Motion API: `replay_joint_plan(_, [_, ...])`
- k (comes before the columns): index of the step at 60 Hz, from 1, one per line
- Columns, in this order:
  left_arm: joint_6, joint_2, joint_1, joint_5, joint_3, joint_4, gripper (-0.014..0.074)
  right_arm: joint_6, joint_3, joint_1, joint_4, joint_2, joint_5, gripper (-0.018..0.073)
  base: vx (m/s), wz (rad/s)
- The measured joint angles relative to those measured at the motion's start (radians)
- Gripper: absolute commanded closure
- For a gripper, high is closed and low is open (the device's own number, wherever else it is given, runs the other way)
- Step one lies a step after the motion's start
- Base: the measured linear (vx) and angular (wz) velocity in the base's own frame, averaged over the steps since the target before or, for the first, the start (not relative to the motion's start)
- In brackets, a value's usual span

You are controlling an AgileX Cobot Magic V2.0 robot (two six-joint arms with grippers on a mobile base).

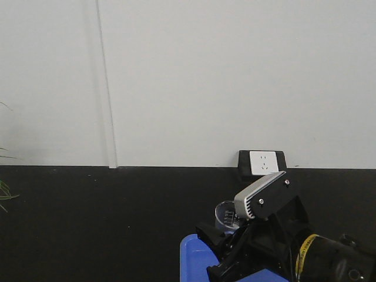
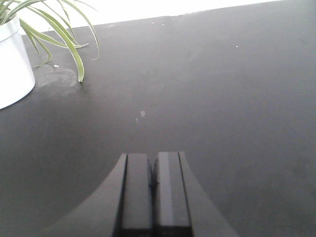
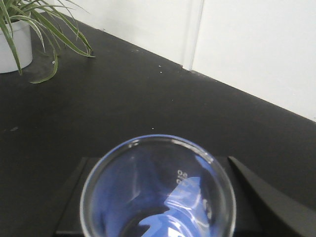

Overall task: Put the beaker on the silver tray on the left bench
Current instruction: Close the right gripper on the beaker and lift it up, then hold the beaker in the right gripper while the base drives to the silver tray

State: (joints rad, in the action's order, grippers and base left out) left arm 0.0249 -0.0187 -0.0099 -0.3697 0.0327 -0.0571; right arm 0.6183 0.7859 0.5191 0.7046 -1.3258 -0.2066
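Front: right gripper (image 1: pixel 226 234) holds beaker (image 1: pixel 225 215) over blue tray (image 1: pixel 195 258) on black bench (image 1: pixel 106 223), in front of wall socket (image 1: pixel 264 163). Left wrist: left gripper (image 2: pixel 153 192) jaws pressed together, empty, plant pot (image 2: pixel 12 64) nearby. Right wrist: jaws pinch beaker; white graduation print on the glass is unreadable.

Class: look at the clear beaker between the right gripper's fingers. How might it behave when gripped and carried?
Probably rigid but fragile: the beaker looks like thin clear glass. Likely slippery, since its smooth round wall sits between just two fingers. It looks empty, so probably light.
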Motion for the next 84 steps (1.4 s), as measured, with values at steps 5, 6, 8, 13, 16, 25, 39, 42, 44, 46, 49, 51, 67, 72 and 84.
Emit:
replay_joint_plan(5, [0.0, 0.0, 0.0, 0.0, 0.0, 0.0, 0.0595, 0.0, 0.0, 0.0, 0.0, 0.0, 0.001, 0.0573, 0.0, 0.0])
replay_joint_plan(6, [0.0, 0.0, 0.0, 0.0, 0.0, 0.0, 0.0595, 0.0, 0.0, 0.0, 0.0, 0.0, 0.002, 0.0573, 0.0, 0.0])
replay_joint_plan(8, [0.0, 0.0, 0.0, 0.0, 0.0, 0.0, 0.0595, 0.0, 0.0, 0.0, 0.0, 0.0, 0.003, 0.0573, 0.0, 0.0])
replay_joint_plan(13, [0.0, 0.0, 0.0, 0.0, 0.0, 0.0, 0.0595, 0.001, 0.0, 0.0, 0.0, 0.0, 0.003, 0.0573, 0.0, 0.0])
replay_joint_plan(16, [0.0, 0.0, 0.0, 0.0, 0.0, 0.0, 0.0595, 0.001, 0.0, 0.0, 0.0, 0.0, 0.004, 0.0573, 0.0, 0.0])
replay_joint_plan(25, [0.0, 0.0, 0.0, 0.0, 0.0, 0.0, 0.0595, 0.001, 0.0, 0.0, 0.0, 0.0, 0.006, 0.0573, 0.0, 0.0])
replay_joint_plan(39, [0.0, 0.0, 0.0, 0.0, 0.0, 0.0, 0.0595, 0.001, 0.0, 0.0, 0.0, 0.0, 0.006, 0.0573, 0.0, 0.0])
replay_joint_plan(42, [0.0, 0.0, 0.0, 0.0, 0.0, 0.0, 0.0595, 0.001, 0.0, 0.0, 0.0, 0.0, 0.006, 0.0573, 0.0, 0.0])
replay_joint_plan(44, [0.0, 0.0, 0.0, 0.0, 0.0, 0.0, 0.0595, 0.001, 0.0, 0.0, 0.0, 0.0, 0.006, 0.0573, -0.01, 0.0])
replay_joint_plan(46, [0.0, 0.0, 0.0, 0.0, 0.0, 0.0, 0.0595, 0.002, 0.0, 0.0, 0.0, 0.0, 0.006, 0.0573, -0.01, 0.0])
replay_joint_plan(49, [0.0, 0.0, 0.0, 0.0, 0.0, 0.0, 0.0595, 0.002, 0.0, 0.0, 0.0, 0.0, 0.007, 0.0573, -0.03, -0.01])
replay_joint_plan(51, [0.0, 0.0, 0.0, 0.0, 0.0, 0.0, 0.0595, 0.002, 0.0, 0.0, 0.0, 0.0, 0.007, 0.0573, -0.03, -0.02])
replay_joint_plan(67, [0.0, 0.0, 0.0, 0.0, 0.0, 0.0, 0.0595, 0.003, 0.0, 0.0, 0.0, 0.0, 0.008, 0.0573, -0.07, -0.04])
replay_joint_plan(72, [0.0, 0.0, 0.0, 0.0, 0.0, 0.0, 0.0595, 0.003, 0.0, 0.0, 0.0, 0.0, 0.009, 0.0573, -0.15, -0.03])
replay_joint_plan(84, [0.0, 0.0, 0.0, 0.0, 0.0, 0.0, 0.0595, 0.003, 0.0, 0.0, 0.0, 0.0, 0.014, 0.0573, -0.2, 0.02])
